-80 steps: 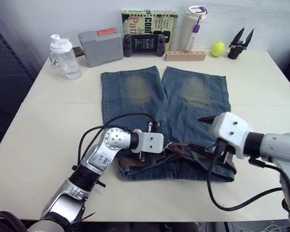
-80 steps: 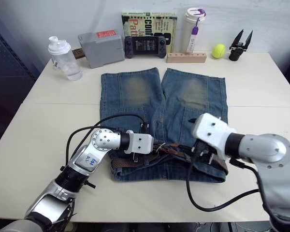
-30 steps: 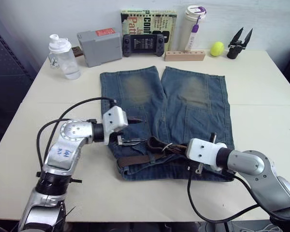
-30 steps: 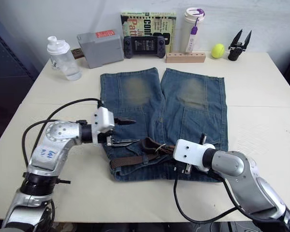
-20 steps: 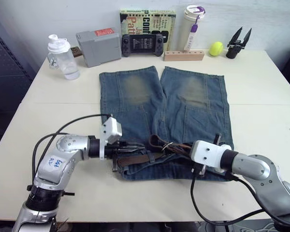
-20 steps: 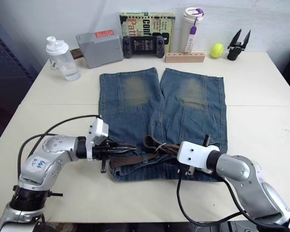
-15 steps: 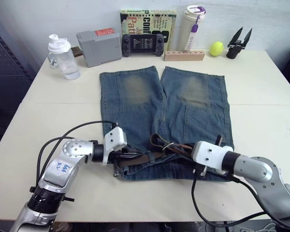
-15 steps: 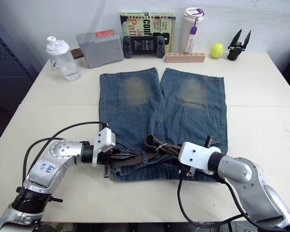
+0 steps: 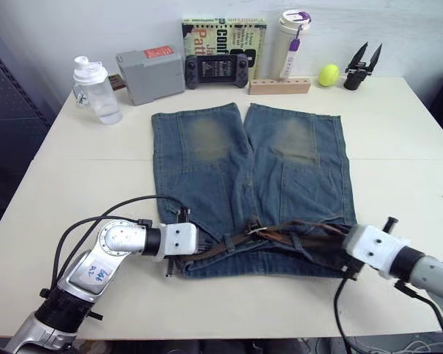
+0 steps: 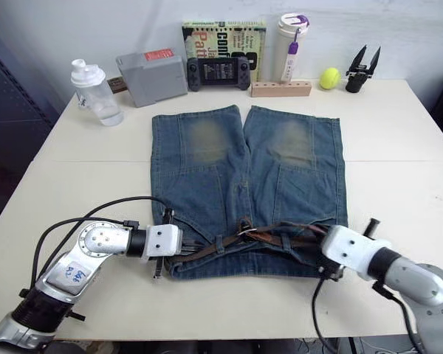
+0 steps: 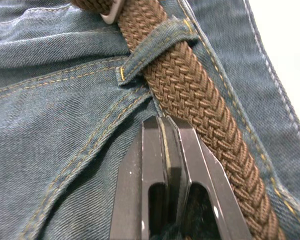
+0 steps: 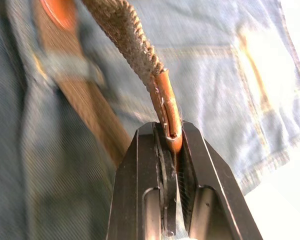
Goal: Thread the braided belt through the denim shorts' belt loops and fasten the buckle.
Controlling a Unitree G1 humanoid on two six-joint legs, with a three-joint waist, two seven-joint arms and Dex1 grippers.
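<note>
Since half a second ago the right hand has pulled away toward 3 o'clock, drawing the braided belt out flatter along the waistband, and the raised curl of belt near the fly has gone down. That hand is clamped on the belt's darker leather tip, which sticks up between its two black fingers in the right wrist view. The left hand sits low at the 9 o'clock end of the waistband, its fingers shut on a thin pinch of the denim just beside the belt, next to one of the belt loops that the woven strap passes under. A corner of the buckle shows just past that loop. The denim shorts lie flat in the middle of the counter, legs pointing to 12 o'clock and waistband at 6 o'clock, the belt running along the waistband between the two hands. Along the far edge stand a clear bottle, a grey box, a book, a tumbler and a yellow ball.
</note>
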